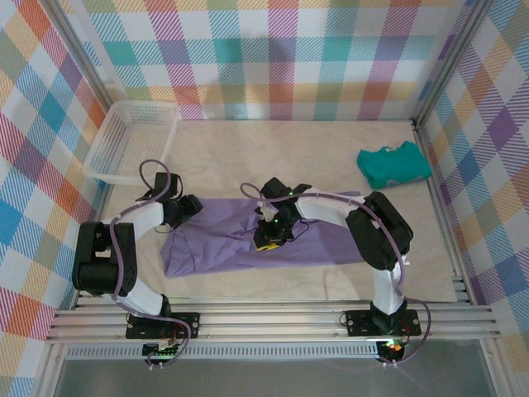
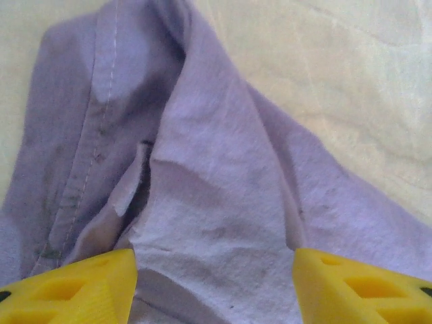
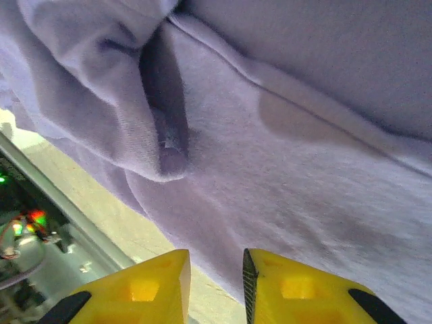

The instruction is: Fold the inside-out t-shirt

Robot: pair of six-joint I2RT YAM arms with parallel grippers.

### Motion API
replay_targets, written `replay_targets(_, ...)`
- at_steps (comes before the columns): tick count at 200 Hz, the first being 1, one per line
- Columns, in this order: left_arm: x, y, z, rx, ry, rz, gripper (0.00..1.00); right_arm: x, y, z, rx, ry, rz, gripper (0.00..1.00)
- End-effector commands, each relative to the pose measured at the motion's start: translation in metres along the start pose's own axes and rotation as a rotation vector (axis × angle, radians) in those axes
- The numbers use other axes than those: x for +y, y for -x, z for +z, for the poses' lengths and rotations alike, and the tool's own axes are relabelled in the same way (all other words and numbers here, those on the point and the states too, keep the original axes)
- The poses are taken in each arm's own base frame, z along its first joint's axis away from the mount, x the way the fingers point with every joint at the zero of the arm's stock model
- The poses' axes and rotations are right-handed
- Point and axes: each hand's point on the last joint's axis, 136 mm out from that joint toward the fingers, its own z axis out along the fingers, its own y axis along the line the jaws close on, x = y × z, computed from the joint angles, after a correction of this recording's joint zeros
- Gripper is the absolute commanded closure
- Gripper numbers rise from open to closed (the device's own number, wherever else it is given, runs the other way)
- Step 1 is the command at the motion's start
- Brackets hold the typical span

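Right gripper, barely parted and empty, sits by the near edge of the left-to-right inside-out t-shirt; left gripper, wide and empty, covers its left end.

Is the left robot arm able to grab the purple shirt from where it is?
Probably yes. The left hand hangs open right above the purple t-shirt's left end, with nothing between them, so it seems to need only a short drop.
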Motion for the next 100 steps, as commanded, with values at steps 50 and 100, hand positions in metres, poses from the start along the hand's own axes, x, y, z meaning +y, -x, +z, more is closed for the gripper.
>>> replay_targets(50,0.01,0.024,-0.06,-0.129,0.054,-0.013,0.2,0.064,0.055,0.005,-0.254,0.138,-0.319,0.76)
replay_targets(100,0.054,0.005,-0.053,-0.061,0.144,-0.075,0.03,0.025,0.059,0.049,-0.204,0.025,-0.175,0.86)
